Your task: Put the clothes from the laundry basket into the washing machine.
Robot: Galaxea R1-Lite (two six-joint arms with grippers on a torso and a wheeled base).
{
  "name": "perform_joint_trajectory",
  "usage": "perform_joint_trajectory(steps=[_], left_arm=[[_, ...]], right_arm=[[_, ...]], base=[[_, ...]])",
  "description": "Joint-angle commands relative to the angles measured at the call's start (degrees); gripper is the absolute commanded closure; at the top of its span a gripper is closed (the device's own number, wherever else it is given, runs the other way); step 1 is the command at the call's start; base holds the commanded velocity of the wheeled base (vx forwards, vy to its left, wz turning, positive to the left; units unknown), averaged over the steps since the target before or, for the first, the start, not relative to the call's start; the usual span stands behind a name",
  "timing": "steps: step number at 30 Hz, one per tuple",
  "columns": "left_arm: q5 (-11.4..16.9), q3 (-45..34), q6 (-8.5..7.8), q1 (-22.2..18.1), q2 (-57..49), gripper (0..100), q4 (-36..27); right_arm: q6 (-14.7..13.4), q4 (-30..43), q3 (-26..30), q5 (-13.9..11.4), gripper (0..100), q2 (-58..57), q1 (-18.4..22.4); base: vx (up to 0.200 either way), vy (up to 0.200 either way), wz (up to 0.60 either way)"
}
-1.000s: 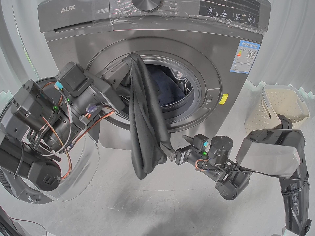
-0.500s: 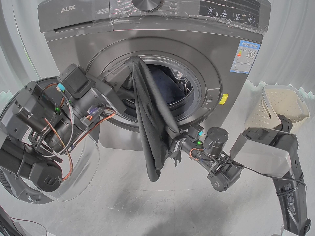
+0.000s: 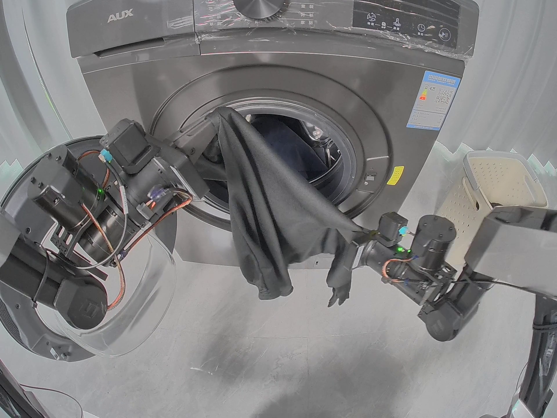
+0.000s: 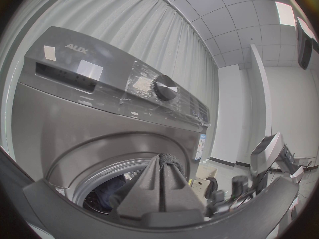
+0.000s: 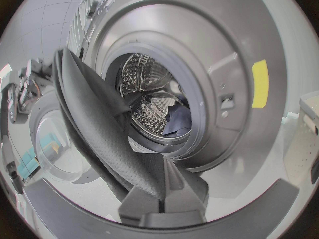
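- The left tool point(image 3: 213, 118) is at the upper left edge of the round opening of the washing machine point(image 3: 139, 88). Its fingers point(image 4: 146, 183) are pressed together and pinch one top corner of a dark garment point(image 3: 272, 204). In the left wrist view a small fold of the black cloth comes out over the fingertips.
- The right tool point(image 3: 361, 238) is lower, in front of the lower right part of the opening. It is also closed, and it grips another edge of the same garment.
- The garment is stretched in a slope between the two tools, across the front of the opening and outside the drum point(image 5: 146, 93). Its lower part hangs free in folds before the lower front panel of the machine, and a thin end hangs down just under the right tool.
- Inside the drum lies a dark blue cloth point(image 5: 179, 120), low and toward the back.
- The door point(image 3: 133, 297) of the machine is open and is swung to the left, below the left arm.
- The laundry basket point(image 3: 499, 181), light beige with small holes, stands on the floor point(image 3: 290, 367) at the right of the machine, behind the right arm and well apart from the garment.
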State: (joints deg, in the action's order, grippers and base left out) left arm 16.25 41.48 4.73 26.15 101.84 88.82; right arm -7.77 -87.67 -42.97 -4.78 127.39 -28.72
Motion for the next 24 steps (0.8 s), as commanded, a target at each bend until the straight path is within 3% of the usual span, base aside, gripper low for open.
perform_joint_trajectory(steps=[1, 6, 14, 24], left_arm=[[1.33, -0.35, 0.37, -5.32, 1.52, 100, 0.12], [1.59, -1.67, 0.02, -7.78, 2.22, 100, 0.12], [1.94, -4.48, -0.95, -8.57, 3.72, 100, 0.21], [1.94, -2.81, -1.3, -10.15, 2.57, 100, 0.3]], right_arm=[[-0.41, 0.05, 12.03, -0.06, 100, -16.47, 1.74], [0.38, 0.49, 12.65, -0.58, 100, -21.57, 3.76], [1.88, 0.4, 13.26, -3.92, 100, -23.33, 5.96], [2.4, 0.4, 13.88, -4.98, 100, -25.0, 5.08]], base=[[0.0, 0.0, 0.0], [0.0, 0.0, 0.0], [0.0, 0.0, 0.0], [0.0, 0.0, 0.0]])
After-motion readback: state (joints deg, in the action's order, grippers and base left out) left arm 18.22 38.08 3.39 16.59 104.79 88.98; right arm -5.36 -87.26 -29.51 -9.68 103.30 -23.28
